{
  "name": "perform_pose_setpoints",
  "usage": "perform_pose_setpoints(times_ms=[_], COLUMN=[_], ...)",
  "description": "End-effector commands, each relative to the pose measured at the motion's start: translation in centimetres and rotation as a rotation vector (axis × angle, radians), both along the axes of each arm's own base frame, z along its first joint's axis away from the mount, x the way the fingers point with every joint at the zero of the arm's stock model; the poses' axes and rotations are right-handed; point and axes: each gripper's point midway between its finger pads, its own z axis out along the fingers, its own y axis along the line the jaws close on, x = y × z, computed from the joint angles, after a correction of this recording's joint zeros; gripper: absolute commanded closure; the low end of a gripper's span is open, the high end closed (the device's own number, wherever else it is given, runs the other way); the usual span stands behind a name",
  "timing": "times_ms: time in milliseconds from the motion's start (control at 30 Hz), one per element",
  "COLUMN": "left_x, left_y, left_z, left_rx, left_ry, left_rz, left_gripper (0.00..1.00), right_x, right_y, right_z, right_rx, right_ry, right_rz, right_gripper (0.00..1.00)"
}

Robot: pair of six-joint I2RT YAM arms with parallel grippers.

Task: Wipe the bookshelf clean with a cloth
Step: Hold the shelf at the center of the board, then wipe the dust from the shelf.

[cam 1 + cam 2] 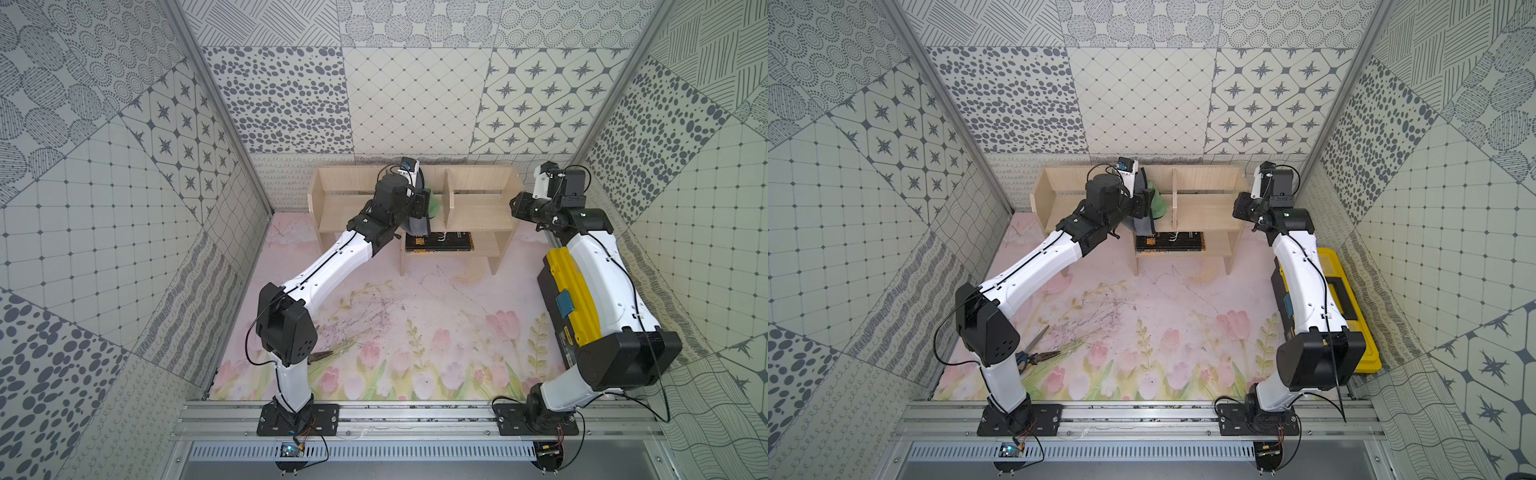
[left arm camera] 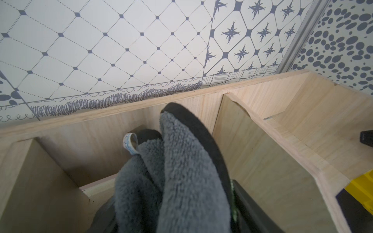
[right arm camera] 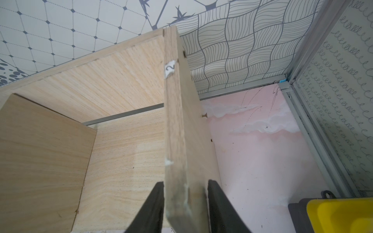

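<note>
The pale-wood bookshelf (image 1: 340,208) (image 1: 1208,208) stands against the back wall. The cloth (image 1: 419,227) (image 1: 1158,203), grey on one face and green on the other, hangs in the middle compartment of the top tier. In the left wrist view the grey cloth (image 2: 181,171) with its dark edging and small tag is bunched between my left gripper's (image 2: 171,193) fingers, which stand wide apart. My right gripper (image 3: 185,181) (image 1: 515,203) is closing on the bookshelf's right side panel (image 3: 177,121), one finger on each face.
A yellow-and-black toolbox (image 1: 569,299) (image 1: 1350,291) lies under the right arm by the right wall. A dark book (image 1: 440,242) lies on the lower shelf. Scissors and pliers (image 1: 1034,353) lie on the floral mat near the left arm's base. An upright divider (image 1: 448,195) stands right of the cloth.
</note>
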Motion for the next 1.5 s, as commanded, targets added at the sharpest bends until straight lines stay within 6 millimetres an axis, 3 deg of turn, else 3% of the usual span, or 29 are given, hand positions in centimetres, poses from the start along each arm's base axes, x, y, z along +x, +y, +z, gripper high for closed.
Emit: perform_pose_setpoints(times_ms=[0, 100, 200, 300, 333, 567, 700, 833, 900, 1100, 1233, 1367, 1467], left_x=[-0.6, -1.0, -1.4, -1.2, -1.0, 2.3, 4.8, 5.9, 5.6, 1.7, -0.9, -1.2, -0.2], left_y=[0.8, 0.2, 0.0, -0.3, -0.6, -2.0, -0.3, 2.9, 3.3, 2.1, 0.0, -1.4, -2.2], left_z=[-2.1, -4.9, -7.0, -7.2, -6.8, -1.1, 0.6, -1.6, -3.2, -7.9, -9.6, -9.5, -7.1], left_rx=[-0.024, 0.004, -0.003, -0.031, -0.033, -0.025, 0.026, 0.085, 0.126, 0.190, 0.172, 0.127, 0.115], left_ry=[0.084, 0.144, 0.198, 0.212, 0.203, 0.086, 0.045, 0.120, 0.160, 0.248, 0.276, 0.296, 0.259], left_rz=[0.046, 0.045, 0.067, 0.063, 0.056, 0.060, 0.170, 0.285, 0.287, 0.204, 0.119, 0.067, 0.054], left_gripper=[0.32, 0.43, 0.66, 0.88, 1.00, 1.00, 1.00, 1.00, 1.00, 1.00, 1.00, 1.00, 1.00], right_x=[0.3, 0.0, 0.0, 0.1, 0.2, -0.3, -0.5, -0.7, -0.7, -0.9, -1.2, -1.4, -1.5], right_y=[0.9, 1.3, 1.5, 1.7, 1.9, 3.9, 4.1, 4.3, 4.4, 4.4, 4.2, 4.3, 4.5], right_z=[1.7, 1.7, 1.5, 1.3, 1.3, 1.9, 2.0, 2.1, 2.1, 2.0, 1.7, 1.2, 0.9], right_rx=[0.006, 0.016, 0.017, 0.017, 0.024, 0.086, 0.099, 0.107, 0.106, 0.107, 0.100, 0.102, 0.111], right_ry=[-0.069, -0.072, -0.071, -0.069, -0.069, -0.100, -0.106, -0.111, -0.112, -0.114, -0.111, -0.106, -0.099], right_rz=[0.045, 0.063, 0.077, 0.091, 0.103, 0.205, 0.213, 0.225, 0.228, 0.232, 0.223, 0.226, 0.234], right_gripper=[0.72, 0.83, 0.91, 0.96, 0.98, 1.00, 1.00, 1.00, 1.00, 1.00, 1.00, 1.00, 1.00])
